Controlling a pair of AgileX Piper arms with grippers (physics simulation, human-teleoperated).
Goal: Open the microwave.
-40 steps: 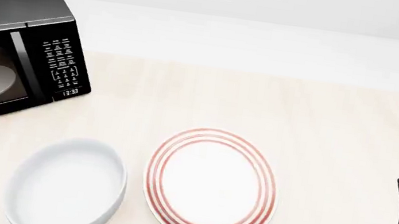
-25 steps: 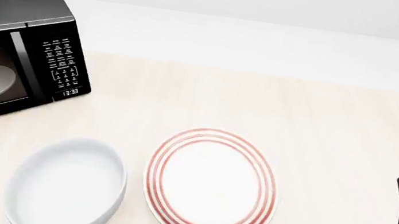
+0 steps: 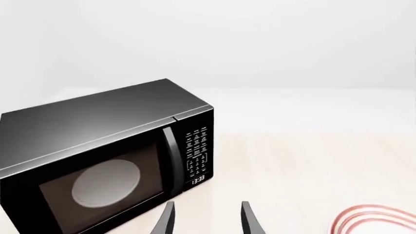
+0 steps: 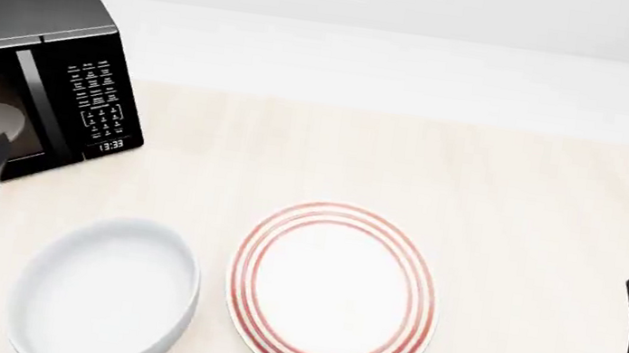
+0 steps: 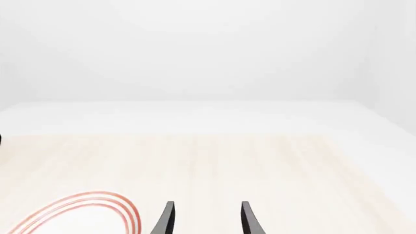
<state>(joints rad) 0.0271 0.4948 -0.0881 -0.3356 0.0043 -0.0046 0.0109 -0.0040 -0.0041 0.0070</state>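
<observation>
Ahead of the left arm's jaws and slightly to their left, the large black boxy microwave [image 3: 104, 161] stands at the far-left corner of the pale wooden tabletop [image 4: 508, 193], its dark glass door [image 3: 97, 190] fully shut and the white turntable [image 3: 106, 183] dim behind it. The left arm's reach is well under way, but the vertical grey handle [image 3: 172, 161] is untouched, and the rest is left to do, from finishing the reach and gripping the handle to swinging the door outward. Between the two arms lie a round white plate with red rim stripes [image 4: 331, 292] and, nearer the left jaws, a plain white oval dish [image 4: 105, 293], neither one in the line to the door. The left gripper [image 3: 206, 219] hangs short of the microwave front with its jaws apart and nothing between them, the handle just beyond and a little left of their tips. The right gripper [image 5: 206, 219] waits well apart from the microwave, jaws likewise parted and empty over bare tabletop. Beside the handle, the white-lettered keypad [image 3: 196, 151] and small clock display [image 3: 198, 180] face the left jaws.
</observation>
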